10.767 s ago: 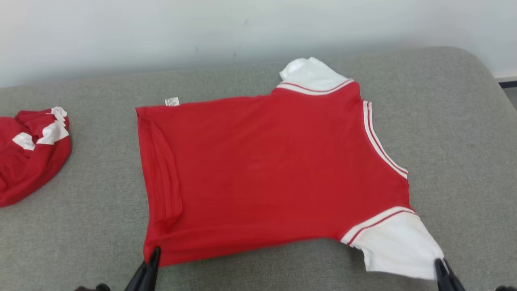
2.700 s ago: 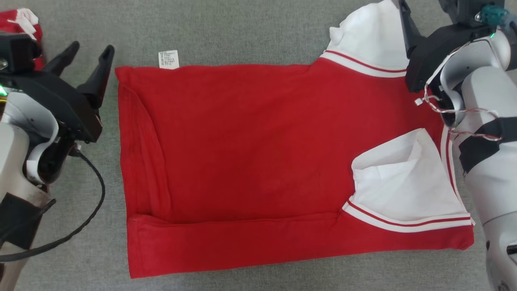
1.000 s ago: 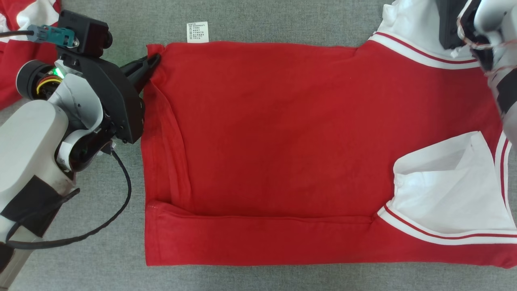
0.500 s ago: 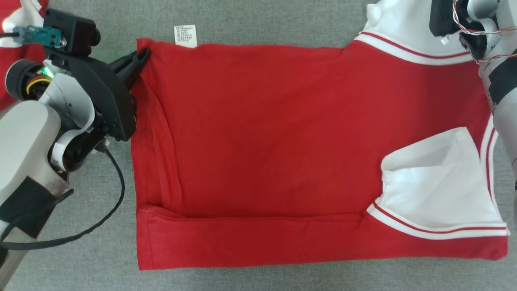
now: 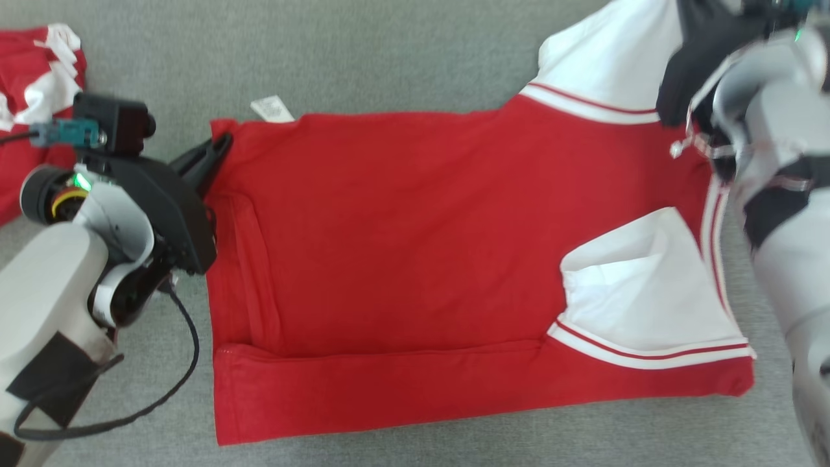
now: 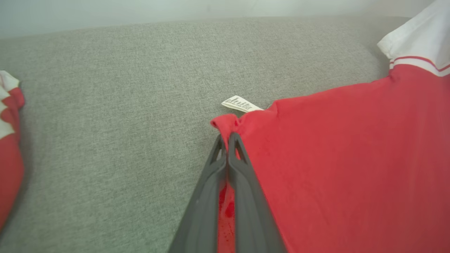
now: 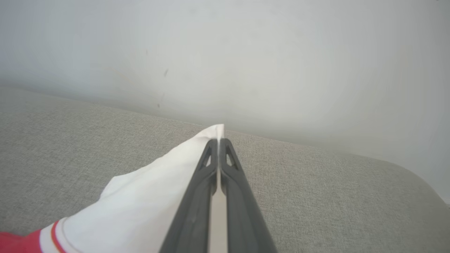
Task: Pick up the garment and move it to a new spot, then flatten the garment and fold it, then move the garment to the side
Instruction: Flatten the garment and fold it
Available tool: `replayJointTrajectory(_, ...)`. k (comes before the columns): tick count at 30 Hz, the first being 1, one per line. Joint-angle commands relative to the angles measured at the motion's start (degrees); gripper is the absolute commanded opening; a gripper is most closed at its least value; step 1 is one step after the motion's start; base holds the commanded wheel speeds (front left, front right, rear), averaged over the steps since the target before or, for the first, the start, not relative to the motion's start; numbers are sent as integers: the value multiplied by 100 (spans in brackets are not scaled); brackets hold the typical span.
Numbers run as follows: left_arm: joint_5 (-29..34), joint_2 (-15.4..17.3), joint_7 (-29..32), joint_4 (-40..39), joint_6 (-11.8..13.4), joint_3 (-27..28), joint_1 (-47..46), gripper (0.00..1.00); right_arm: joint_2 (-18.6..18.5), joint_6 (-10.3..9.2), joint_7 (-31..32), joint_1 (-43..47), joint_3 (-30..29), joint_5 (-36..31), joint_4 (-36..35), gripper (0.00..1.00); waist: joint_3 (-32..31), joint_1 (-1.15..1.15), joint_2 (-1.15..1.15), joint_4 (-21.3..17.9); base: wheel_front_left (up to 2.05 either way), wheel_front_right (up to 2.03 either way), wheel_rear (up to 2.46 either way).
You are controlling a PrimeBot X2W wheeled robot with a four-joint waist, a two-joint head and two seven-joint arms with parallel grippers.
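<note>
On right wrist view, sleeve tip [image 7: 215,133] between jaws

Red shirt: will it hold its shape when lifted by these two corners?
Probably floppy: the red shirt puckers where the left end effector pinches its corner. The span to the right end effector, shut on the white sleeve, would likely sag. Its folded hem may well fall open.
</note>
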Motion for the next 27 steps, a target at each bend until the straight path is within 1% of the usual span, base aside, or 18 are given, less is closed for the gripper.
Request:
replayJointTrajectory(1, -42, 45, -50, 8, 10, 0, 126, 0, -66, -15, -161, 237, 82, 121, -125, 0, -251, 0, 0, -148, 0, 0, 0)
replayJointTrajectory(4, -72, 91, -125, 21, 26, -13, 309, 0, -193, -15, -517, 768, 294, 424, -568, 0, -407, 0, 0, -213, 0, 0, 0)
replayJointTrajectory(7, -76, 134, -217, 23, 42, -21, 476, 0, -352, -16, -708, 1375, 479, 737, -1119, 0, -560, 0, 0, -276, 0, 0, 0)
replayJointTrajectory(11, -37, 191, -417, -73, 94, -26, 721, 0, -600, -15, -800, 2198, 557, 1082, -1969, 0, -720, 0, 0, -354, 0, 0, 0)
replayJointTrajectory(14, 25, 231, -600, -200, 151, -54, 957, 0, -736, -15, -767, 2849, 460, 1256, -2656, 0, -814, 0, 0, -383, 0, 0, 0)
replayJointTrajectory(15, 25, 231, -600, -200, 151, -54, 957, 0, -736, -15, -767, 2849, 460, 1256, -2656, 0, -814, 0, 0, -383, 0, 0, 0)
replayJointTrajectory(17, 44, 241, -747, -312, 211, -55, 1121, 0, -794, -15, -719, 3280, 307, 1327, -3117, 0, -874, 0, 0, -387, 0, 0, 0)
replayJointTrajectory(18, 76, 264, -874, -422, 258, -83, 1310, 0, -814, -15, -647, 3733, 101, 1384, -3554, 0, -928, 0, 0, -372, 0, 0, 0)
replayJointTrajectory(20, 86, 290, -1046, -506, 330, -70, 1500, 0, -817, -15, -546, 4190, -144, 1368, -3997, 0, -975, 0, 0, -350, 0, 0, 0)
replayJointTrajectory(25, 262, 268, -1487, -708, 503, -144, 1940, 0, -621, -15, -218, 5248, -786, 1320, -4992, 0, -1075, 0, 0, -262, 0, 0, 0)
replayJointTrajectory(27, 293, 203, -1671, -766, 567, -173, 2127, 0, -502, -15, -81, 5677, -1029, 1269, -5386, 0, -1117, 0, 0, -213, 0, 0, 0)
